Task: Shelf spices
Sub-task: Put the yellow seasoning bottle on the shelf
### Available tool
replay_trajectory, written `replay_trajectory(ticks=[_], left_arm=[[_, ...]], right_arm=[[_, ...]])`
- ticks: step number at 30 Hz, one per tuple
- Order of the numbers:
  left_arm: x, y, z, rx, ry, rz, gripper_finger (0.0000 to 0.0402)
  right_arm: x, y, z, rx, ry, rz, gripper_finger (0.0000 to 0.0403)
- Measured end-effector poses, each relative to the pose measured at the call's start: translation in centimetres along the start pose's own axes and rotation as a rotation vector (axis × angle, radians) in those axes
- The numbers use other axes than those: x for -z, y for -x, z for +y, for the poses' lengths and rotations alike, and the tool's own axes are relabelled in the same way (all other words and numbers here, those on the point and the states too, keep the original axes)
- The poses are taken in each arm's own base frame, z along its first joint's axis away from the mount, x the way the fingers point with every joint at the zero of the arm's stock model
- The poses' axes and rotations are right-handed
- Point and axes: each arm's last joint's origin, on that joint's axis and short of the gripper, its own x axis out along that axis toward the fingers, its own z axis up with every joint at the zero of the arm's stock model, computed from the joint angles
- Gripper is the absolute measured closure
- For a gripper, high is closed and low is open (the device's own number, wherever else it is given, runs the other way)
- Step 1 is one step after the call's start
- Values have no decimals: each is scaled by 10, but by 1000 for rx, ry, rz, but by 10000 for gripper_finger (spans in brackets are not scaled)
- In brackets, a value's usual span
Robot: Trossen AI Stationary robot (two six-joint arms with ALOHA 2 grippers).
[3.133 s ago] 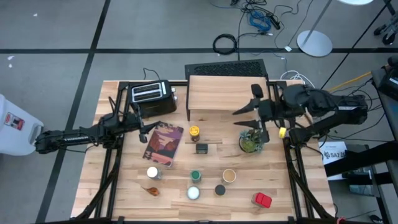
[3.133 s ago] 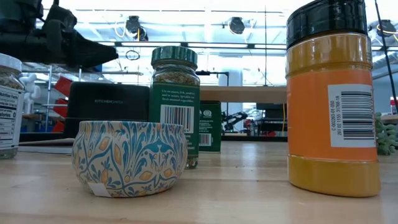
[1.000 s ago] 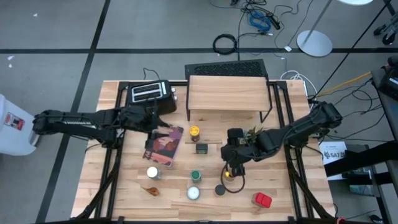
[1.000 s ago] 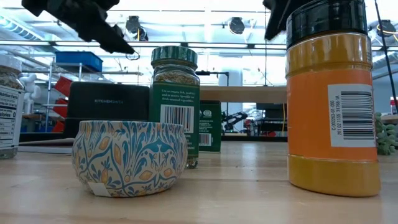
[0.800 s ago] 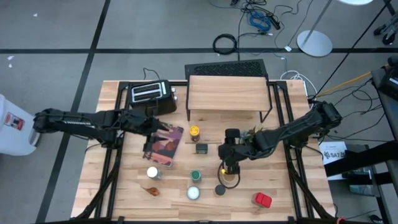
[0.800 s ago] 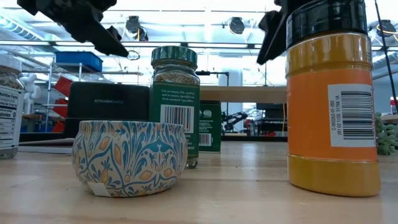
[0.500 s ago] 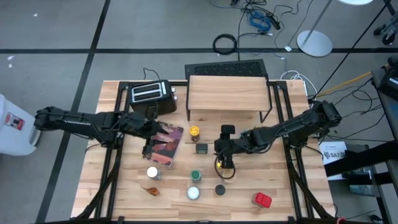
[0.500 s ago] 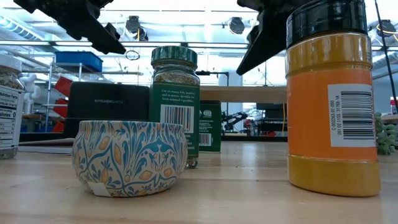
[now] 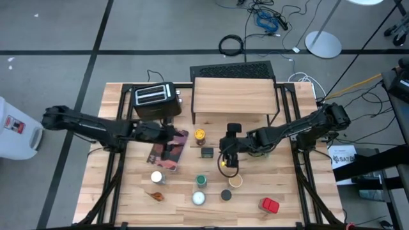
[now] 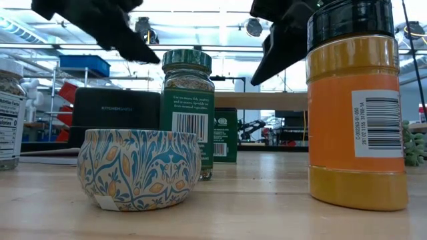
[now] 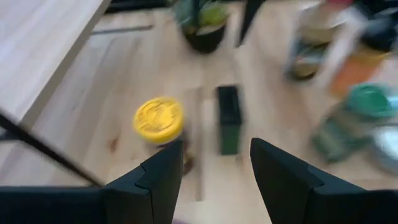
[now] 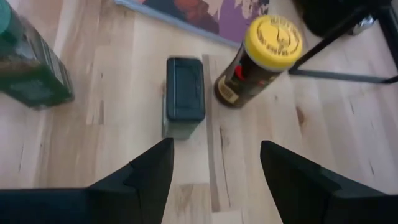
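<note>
My right pincer (image 9: 225, 161) hangs over the middle of the table (image 9: 287, 191) with its fingers (image 12: 138, 180) spread and nothing between them; just ahead of it, in its wrist view, lies the dark green tin (image 12: 185, 96), and beside that tin stands the yellow-capped jar (image 12: 263, 55), both well clear of the fingers. A green-lidded jar (image 12: 28, 68) stands off to one side of the right pincer, and the tan-topped jar (image 9: 236, 181) sits just behind it towards the table's near edge. My left pincer (image 9: 171, 142) is over the reddish book (image 9: 161, 156), fingers (image 11: 157, 180) likewise apart and holding nothing; past them I see the same yellow-capped jar and the dark tin a little farther on, with the potted plant (image 11: 202, 22) beyond. The remaining spices are farther off towards the near edge: a white-topped jar (image 9: 156, 177), a black cap (image 9: 225, 195) and a red tin (image 9: 270, 205), with a patterned bowl among them. The shelf (image 9: 234, 96) stands at the back of the table with a bare wooden top, the black toaster (image 9: 153, 99) beside it
</note>
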Motion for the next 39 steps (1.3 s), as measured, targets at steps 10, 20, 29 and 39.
replay_trajectory(ticks=[10, 20, 29, 39], left_arm=[[11, -45, 5, -130, 6, 40, 203], [21, -64, 23, -76, 66, 72, 163], [20, -65, 32, -50, 116, 43, 91], [22, -70, 42, -21, 113, 22, 85]], right_arm=[[6, 15, 4, -5, -21, 43, 174], [2, 22, -1, -1, -46, -2, 174], [1, 22, -2, 15, -46, -7, 174], [0, 22, -2, 16, -46, -17, 174]])
